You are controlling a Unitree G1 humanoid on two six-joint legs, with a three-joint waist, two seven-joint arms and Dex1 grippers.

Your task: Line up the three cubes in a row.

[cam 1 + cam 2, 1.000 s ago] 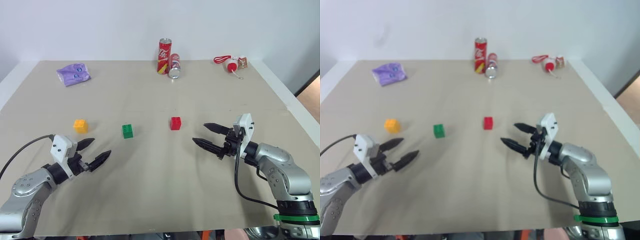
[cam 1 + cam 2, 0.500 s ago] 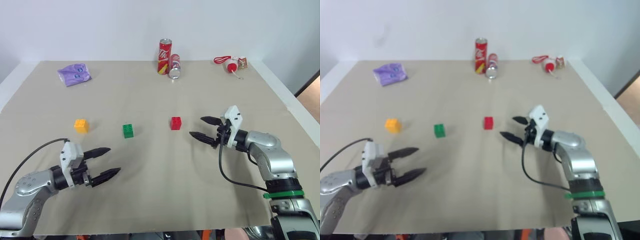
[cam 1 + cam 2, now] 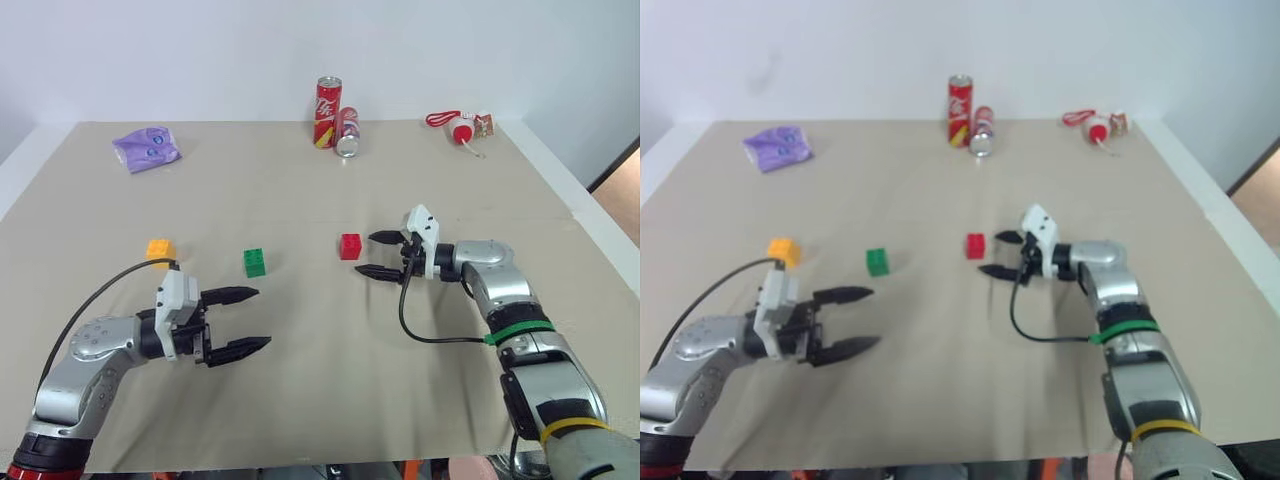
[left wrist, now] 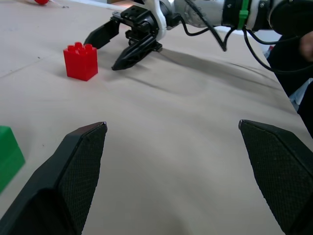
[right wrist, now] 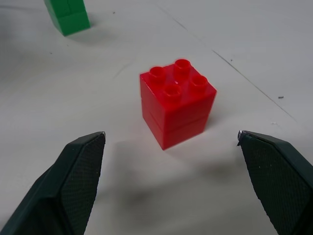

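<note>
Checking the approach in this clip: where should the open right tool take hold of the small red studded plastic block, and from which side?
Best across its two opposite flat side walls, coming in level from the robot's right, where the right tool is open and facing it. The small red studded plastic block stands upright, studs up, clear of the green studded block, leaving both walls free.

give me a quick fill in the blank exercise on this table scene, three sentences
1. The right gripper points its open fingers at the small studded plastic ____ cube.
2. The green studded cube sits between that cube and the ____ one.
3. One red soda can stands upright; the other lies ____ it.

Missing words: red; orange-yellow; beside
</note>
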